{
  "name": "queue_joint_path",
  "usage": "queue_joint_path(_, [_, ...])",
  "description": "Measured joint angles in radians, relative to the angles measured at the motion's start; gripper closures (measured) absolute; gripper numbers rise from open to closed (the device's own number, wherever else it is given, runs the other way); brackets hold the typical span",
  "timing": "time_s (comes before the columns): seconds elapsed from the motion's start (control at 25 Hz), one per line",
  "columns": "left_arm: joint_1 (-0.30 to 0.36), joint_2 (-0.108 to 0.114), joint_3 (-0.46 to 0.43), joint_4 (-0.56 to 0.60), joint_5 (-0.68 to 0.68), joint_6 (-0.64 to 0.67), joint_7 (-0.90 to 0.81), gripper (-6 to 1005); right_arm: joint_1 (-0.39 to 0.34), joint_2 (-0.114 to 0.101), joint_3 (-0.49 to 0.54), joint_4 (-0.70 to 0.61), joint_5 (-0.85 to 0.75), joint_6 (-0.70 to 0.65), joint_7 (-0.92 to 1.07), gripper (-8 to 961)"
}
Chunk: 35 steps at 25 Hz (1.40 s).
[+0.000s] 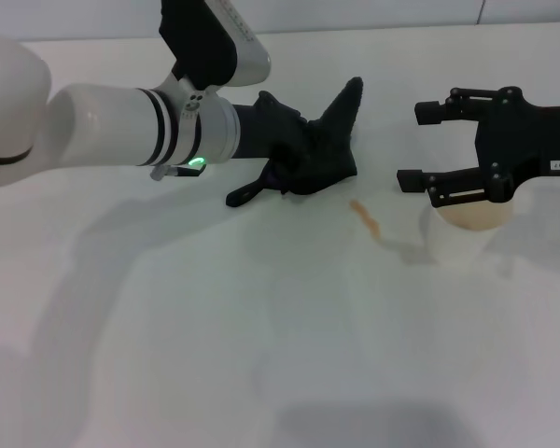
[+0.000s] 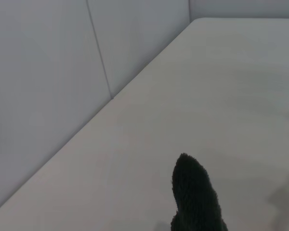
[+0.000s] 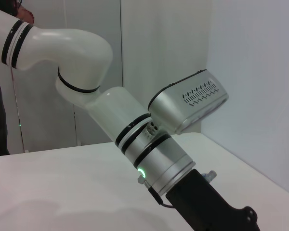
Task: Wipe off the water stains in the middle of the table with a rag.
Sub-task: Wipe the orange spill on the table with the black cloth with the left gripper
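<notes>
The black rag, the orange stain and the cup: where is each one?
rag (image 1: 317, 149), head view, middle folds.
water stains (image 1: 365, 217), head view, middle of the streak.
cup (image 1: 455, 245), head view, white side wall.

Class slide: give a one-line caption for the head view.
Left hand holds the black rag beside the orange stain; right hand open above a cup.

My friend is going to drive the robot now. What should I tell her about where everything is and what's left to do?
Left gripper: down on the black rag at the far middle of the table; the cloth hides its fingers.
Right gripper: open, empty, hovering over a white cup on the right side.
Water stains: a small orange-brown streak between the rag and the cup, just in front of the rag, not covered by it.
Done: the left arm has reached the rag.
Left: bring the rag onto the streak and wipe it away. Mind the cup close by.
</notes>
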Motion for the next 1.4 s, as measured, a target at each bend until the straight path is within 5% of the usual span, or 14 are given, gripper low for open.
queue_joint_path(0.28, [0.0,-0.011,0.027,-0.009,-0.007,0.01,-0.003,901,0.0,0.0,0.0,-0.001,0.001,0.0,0.0,97])
queue_joint_path(0.6, [0.007,-0.01,0.203,-0.018,-0.137,0.011,-0.009,899,-0.001,0.0,0.001,-0.008,0.001,-0.001,0.0,97])
queue_joint_path(1.4, [0.017,-0.009,0.207,-0.015,-0.148,0.107,0.0,894,-0.003,0.0,-0.001,-0.009,0.001,-0.005,0.0,98])
